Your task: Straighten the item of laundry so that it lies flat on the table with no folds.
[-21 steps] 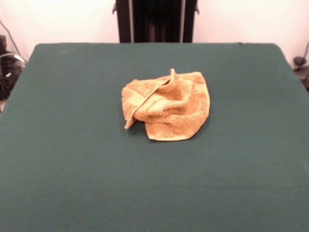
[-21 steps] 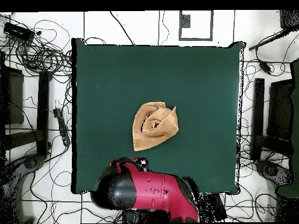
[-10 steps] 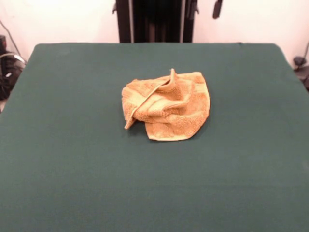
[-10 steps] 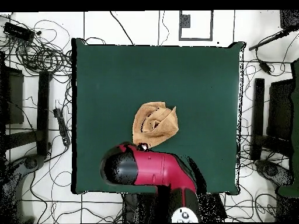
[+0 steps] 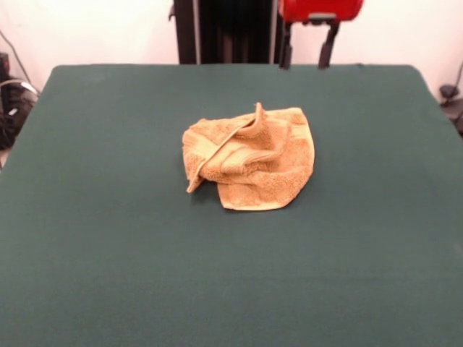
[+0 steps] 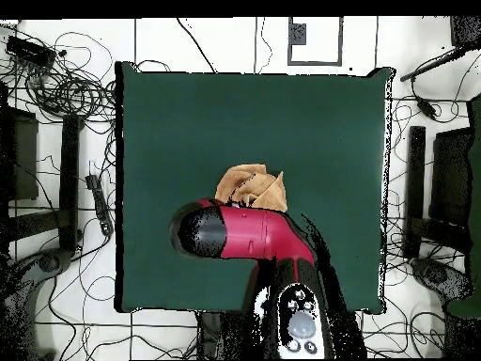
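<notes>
Front view shows the pincer (image 5: pixel 304 56) at the top edge, under a red housing, with its 2 dark fingers (image 5: pixel 325 52) hanging down and set apart from each other, so it stands released and grasps nothing. Below it and to its left in this view, well apart from the fingertips, the towel (image 5: pixel 249 157) lies near the middle of the table (image 5: pixel 108 238). That towel is crumpled, not flat: several folds overlap, a hemmed corner sticks up at its far side, and a paler woven band runs slantwise across the heap (the band bends where the cloth doubles over). Its lower part rests flat on the green cloth with a rounded hemmed edge toward the camera. Nothing touches the towel in this view, and the pincer hangs above the table, only appearing in line with its far edge. Overhead view shows the red and black arm (image 6: pixel 246 235) reaching in from the bottom edge over the table (image 6: pixel 160 122), its dark rounded end to the left, and it hides the part of the towel (image 6: pixel 251 186) nearest the base; the pincer itself cannot be made out there. Cables (image 6: pixel 66 89) lie on the floor beside the table.
</notes>
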Tool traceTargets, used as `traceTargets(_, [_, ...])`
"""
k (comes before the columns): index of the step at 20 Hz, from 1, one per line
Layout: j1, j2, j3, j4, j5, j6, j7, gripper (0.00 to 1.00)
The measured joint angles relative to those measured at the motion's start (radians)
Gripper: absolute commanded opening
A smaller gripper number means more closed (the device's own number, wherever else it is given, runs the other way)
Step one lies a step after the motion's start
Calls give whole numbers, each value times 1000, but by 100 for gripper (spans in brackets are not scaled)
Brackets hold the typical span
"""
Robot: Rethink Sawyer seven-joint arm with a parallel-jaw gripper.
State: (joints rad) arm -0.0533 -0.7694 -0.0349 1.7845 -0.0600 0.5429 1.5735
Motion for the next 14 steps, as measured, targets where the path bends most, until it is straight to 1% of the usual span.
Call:
traceTargets(7, [-8, 80, 0, -107, 2, 61, 0, 100])
traceTargets(8, [-13, 101, 0, -137, 2, 77, 0, 100])
traceTargets(14, [-30, 134, 0, -197, 2, 112, 0, 100])
